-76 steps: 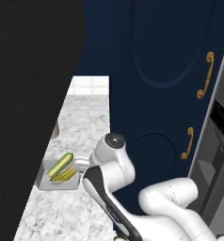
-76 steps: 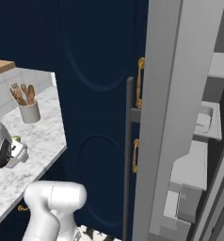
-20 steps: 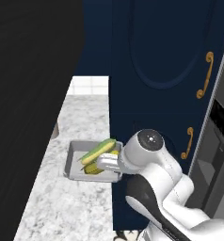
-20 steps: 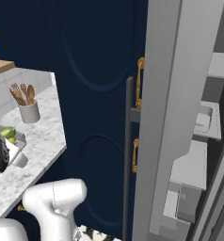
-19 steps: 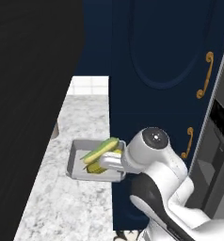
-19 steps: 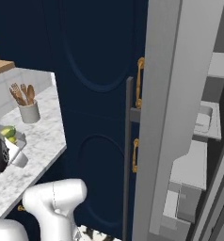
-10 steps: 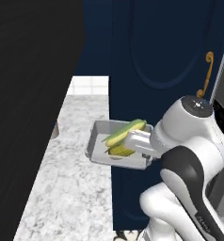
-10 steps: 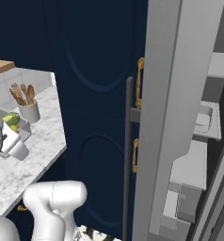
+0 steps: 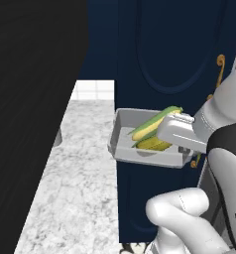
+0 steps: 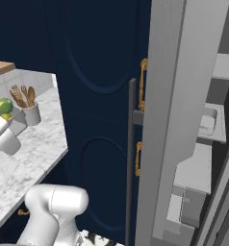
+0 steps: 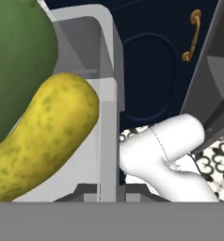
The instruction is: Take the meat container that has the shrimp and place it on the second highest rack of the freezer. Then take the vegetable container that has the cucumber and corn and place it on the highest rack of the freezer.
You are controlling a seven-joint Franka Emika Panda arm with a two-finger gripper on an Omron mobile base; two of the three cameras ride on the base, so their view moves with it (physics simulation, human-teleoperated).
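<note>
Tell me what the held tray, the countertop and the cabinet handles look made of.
Vegetable container: smooth matte grey, probably plastic or brushed metal, plain thin walls. Countertop: polished stone, likely marble or granite, with grey-white speckled veining. Cabinet handles: shiny gold metal, probably brass, with bright highlights.

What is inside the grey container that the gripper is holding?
Inside the grey container lie a green-husked corn cob and a yellow cucumber beside it. The gripper covers the cucumber's right end and the container's right wall.

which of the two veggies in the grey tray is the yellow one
The stubby bumpy yellow cucumber, lying lower in the grey tray; the long slim green-husked corn cob lies beside it.
</note>
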